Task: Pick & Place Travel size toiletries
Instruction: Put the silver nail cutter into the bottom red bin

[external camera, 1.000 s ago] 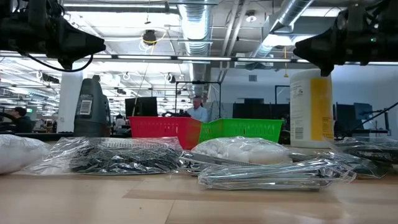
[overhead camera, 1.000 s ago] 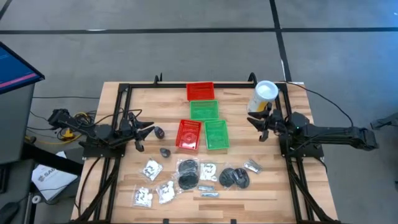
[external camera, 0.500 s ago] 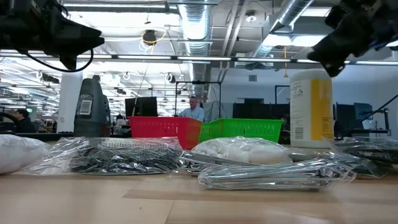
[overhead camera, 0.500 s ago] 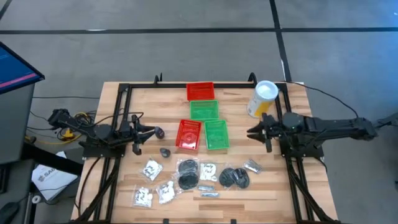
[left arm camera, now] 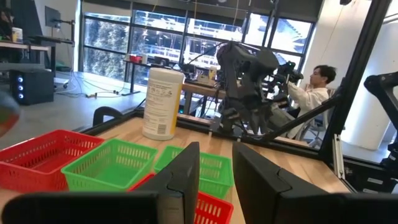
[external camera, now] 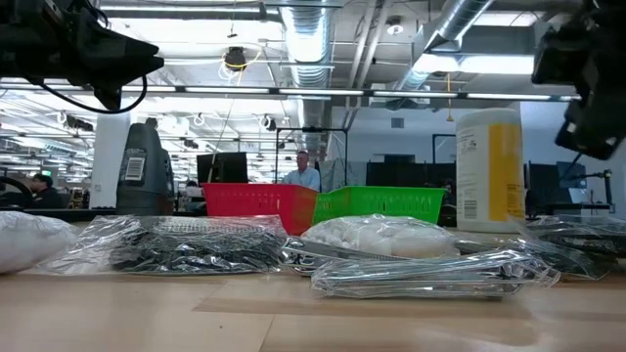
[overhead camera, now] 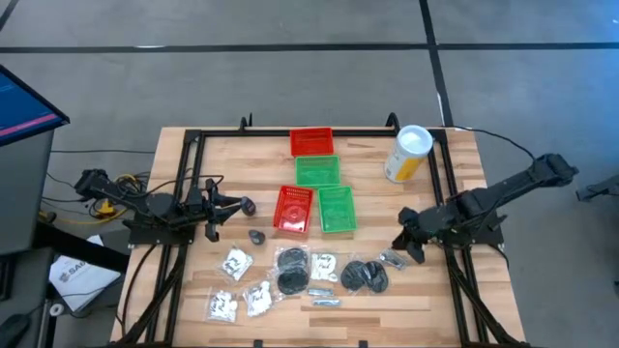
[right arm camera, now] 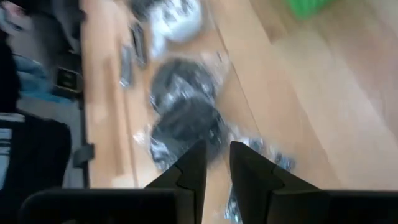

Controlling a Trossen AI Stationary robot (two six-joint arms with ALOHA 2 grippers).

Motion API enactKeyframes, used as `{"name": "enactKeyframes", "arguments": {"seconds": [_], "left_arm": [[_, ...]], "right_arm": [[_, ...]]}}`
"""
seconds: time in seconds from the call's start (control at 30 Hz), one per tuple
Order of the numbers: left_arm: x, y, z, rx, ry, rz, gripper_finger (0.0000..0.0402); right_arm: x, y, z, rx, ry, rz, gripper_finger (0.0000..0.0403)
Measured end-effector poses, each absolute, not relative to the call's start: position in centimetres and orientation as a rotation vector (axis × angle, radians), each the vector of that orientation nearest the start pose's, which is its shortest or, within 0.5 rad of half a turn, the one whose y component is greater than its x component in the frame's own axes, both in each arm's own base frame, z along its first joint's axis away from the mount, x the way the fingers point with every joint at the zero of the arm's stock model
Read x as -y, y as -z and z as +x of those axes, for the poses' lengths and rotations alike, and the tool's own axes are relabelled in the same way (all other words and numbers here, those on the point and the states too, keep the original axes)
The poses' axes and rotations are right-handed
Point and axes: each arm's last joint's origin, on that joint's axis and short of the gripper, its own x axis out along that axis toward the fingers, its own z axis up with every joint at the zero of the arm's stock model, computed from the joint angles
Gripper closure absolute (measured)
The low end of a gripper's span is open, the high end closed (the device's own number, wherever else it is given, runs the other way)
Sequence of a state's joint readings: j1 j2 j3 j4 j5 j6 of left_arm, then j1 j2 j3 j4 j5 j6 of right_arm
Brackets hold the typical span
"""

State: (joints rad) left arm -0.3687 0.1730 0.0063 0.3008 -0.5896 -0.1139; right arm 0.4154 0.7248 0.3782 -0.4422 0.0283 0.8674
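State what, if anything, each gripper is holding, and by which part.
Nothing is held. The left gripper waits empty beside the red basket; the right gripper hovers above the silvery sachet, its narrow gap empty.

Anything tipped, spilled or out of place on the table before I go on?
Nothing stands out. The tall yellow canister with white lid stands upright, the four red and green mesh baskets sit level mid-table, and the small packets and black discs lie loose along the near edge, none in a basket yet. The right gripper hovers beside them.
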Motion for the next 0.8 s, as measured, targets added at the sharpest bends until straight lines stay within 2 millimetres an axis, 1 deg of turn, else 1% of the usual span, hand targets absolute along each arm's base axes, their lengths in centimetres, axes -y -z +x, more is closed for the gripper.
{"name": "enactKeyframes", "arguments": {"seconds": [0.2,0.33,0.4,0.5,0.7,0.8], "left_arm": [[2.2,-18.0,10.1,0.132,-0.213,-0.175,0.0314],[2.2,-18.0,10.1,0.132,-0.213,-0.175,0.0314],[2.2,-18.0,10.1,0.132,-0.213,-0.175,0.0314],[2.2,-18.0,10.1,0.132,-0.213,-0.175,0.0314],[2.2,-18.0,10.1,0.132,-0.213,-0.175,0.0314],[2.2,-18.0,10.1,0.132,-0.213,-0.175,0.0314]], "right_arm": [[-6.7,-16.7,13.5,-0.992,0.08,0.66,0.034],[-6.9,-15.8,13.8,-1.044,0.121,0.65,0.0339],[-6.9,-15.5,13.9,-1.061,0.133,0.643,0.0332],[-6.9,-15.2,14.0,-1.084,0.162,0.651,0.0311],[-7.0,-14.4,14.1,-1.135,0.206,0.635,0.0255],[-7.1,-13.9,14.2,-1.16,0.226,0.625,0.0235]]}}
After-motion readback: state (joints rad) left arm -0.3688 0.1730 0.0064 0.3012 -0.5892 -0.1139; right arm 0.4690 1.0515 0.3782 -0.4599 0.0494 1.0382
